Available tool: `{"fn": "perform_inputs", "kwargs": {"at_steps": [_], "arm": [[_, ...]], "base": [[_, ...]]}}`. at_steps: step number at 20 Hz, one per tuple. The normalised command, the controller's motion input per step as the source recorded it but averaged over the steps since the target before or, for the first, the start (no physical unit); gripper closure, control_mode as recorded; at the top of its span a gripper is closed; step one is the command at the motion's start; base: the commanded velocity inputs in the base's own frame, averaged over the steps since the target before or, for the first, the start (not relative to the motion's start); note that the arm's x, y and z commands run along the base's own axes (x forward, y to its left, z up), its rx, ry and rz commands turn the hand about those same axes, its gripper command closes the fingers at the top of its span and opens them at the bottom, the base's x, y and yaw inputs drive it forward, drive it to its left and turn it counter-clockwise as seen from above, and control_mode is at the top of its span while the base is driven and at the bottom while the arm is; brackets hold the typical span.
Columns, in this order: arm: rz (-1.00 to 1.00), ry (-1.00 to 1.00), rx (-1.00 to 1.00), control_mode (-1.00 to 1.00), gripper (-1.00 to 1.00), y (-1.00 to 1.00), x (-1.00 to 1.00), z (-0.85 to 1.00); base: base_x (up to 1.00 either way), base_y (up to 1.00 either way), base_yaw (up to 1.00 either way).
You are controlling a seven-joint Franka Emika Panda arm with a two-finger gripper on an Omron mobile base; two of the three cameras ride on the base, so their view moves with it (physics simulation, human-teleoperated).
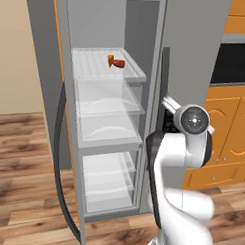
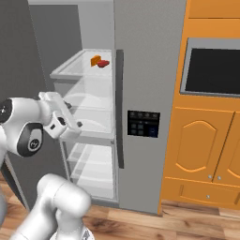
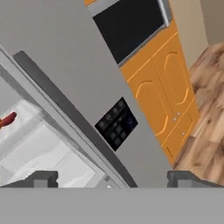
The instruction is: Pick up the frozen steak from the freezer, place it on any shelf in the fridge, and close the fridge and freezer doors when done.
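Note:
The frozen steak (image 1: 119,64) (image 2: 103,63) (image 3: 8,119), a small glossy red lump, lies on the top clear shelf (image 1: 91,66) of the fridge (image 1: 69,117), beside a small orange wedge (image 1: 111,59). The fridge door (image 1: 47,52) stands swung open at the left, its curved dark handle (image 1: 60,157) facing out. The neighbouring grey door (image 2: 150,70) is shut, so the freezer's inside is hidden. My gripper (image 3: 113,179) (image 2: 75,123) is open and holds nothing. It hovers in front of the shut door's long dark handle (image 2: 120,108), below the level of the steak's shelf.
A dark control panel (image 2: 143,123) sits on the shut door. Orange cabinets (image 2: 201,154) and a black built-in oven (image 2: 213,70) stand to the right. Clear drawers (image 1: 107,119) fill the fridge under the shelf. Wood floor (image 1: 23,156) lies at the left.

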Motion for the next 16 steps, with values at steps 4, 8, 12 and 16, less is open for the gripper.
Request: {"fn": "perform_inputs", "kwargs": {"at_steps": [4, 8, 12, 16], "arm": [[0.23, 0.0, -0.27, -1.0, -1.0, 0.85, -0.25, -0.08], [0.23, 0.01, -0.29, -1.0, -1.0, 0.98, 0.0, -0.01], [0.18, -0.01, -0.36, -1.0, -1.0, 0.96, 0.0, -0.07], [0.11, -0.04, -0.34, -1.0, -1.0, 0.69, -0.24, 0.0]], "base": [[0.0, 0.0, 0.0], [0.0, 0.0, 0.0], [0.0, 0.0, 0.0], [0.0, 0.0, 0.0]]}}
